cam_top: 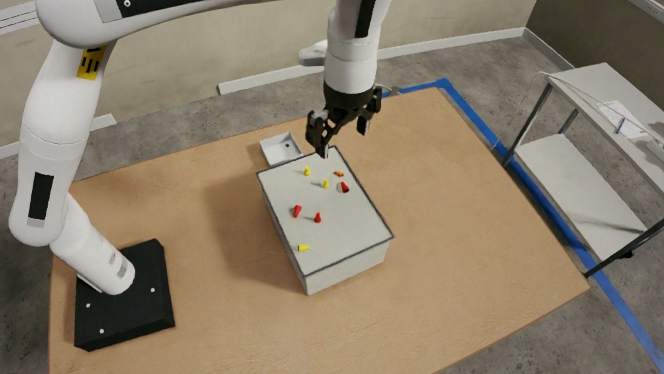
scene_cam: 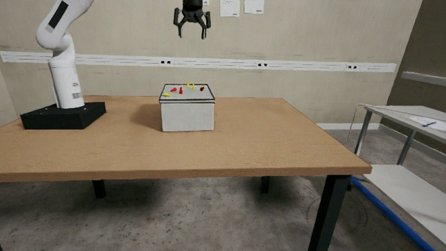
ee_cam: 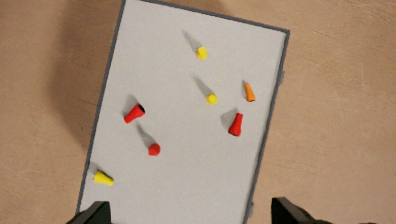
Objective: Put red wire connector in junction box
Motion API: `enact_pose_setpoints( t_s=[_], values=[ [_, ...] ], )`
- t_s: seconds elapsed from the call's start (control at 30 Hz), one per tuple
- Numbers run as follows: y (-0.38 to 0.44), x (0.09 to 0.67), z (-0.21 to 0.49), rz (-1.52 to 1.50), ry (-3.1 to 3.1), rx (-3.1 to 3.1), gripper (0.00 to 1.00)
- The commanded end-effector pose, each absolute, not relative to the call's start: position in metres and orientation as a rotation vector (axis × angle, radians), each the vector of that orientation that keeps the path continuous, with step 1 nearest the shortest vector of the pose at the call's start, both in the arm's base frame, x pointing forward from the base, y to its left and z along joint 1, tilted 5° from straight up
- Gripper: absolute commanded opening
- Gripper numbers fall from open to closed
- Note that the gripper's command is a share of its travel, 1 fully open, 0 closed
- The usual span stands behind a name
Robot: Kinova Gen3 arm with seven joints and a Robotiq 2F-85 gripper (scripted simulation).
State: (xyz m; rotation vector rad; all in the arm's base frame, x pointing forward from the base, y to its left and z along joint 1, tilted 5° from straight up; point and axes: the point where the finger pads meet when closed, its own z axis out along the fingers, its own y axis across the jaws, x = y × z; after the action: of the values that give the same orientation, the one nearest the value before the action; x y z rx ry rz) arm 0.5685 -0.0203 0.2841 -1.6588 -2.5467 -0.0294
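Note:
The tool case's grey lid [cam_top: 345, 225] [scene_cam: 188, 95] [ee_cam: 200, 165] carries three red wire connectors. One red connector [cam_top: 297, 211] [ee_cam: 134, 113] lies on its side, a second [cam_top: 317, 217] [ee_cam: 154, 149] stands beside it, and a third [cam_top: 343, 187] [ee_cam: 236, 124] lies near the right edge. The steel junction box [cam_top: 281, 148] is a small open tray on the table just behind the case; it does not show in the other views. My gripper [cam_top: 342, 137] [scene_cam: 191, 33] [ee_cam: 192, 217] is open and empty, high above the case.
Three yellow connectors [cam_top: 307, 171] [cam_top: 325, 184] [cam_top: 303, 247] and an orange connector [cam_top: 338, 173] [ee_cam: 249, 92] also lie on the lid. The arm's black base [cam_top: 125, 300] stands at the table's left. A metal shelf [cam_top: 575, 190] stands off the table to the right.

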Motion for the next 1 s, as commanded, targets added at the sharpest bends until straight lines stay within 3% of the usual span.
enact_pose_setpoints(
  t_s=[0.0,0.67,0.7,0.97],
  values=[
    [0.000,0.548,0.271,-0.036,-2.452,-1.834,1.00],
    [0.007,0.534,0.258,-0.030,-2.342,-1.971,1.00],
    [0.007,0.534,0.258,-0.030,-2.342,-1.971,0.10],
    [0.007,0.534,0.258,-0.030,-2.342,-1.971,0.10]
  ],
)
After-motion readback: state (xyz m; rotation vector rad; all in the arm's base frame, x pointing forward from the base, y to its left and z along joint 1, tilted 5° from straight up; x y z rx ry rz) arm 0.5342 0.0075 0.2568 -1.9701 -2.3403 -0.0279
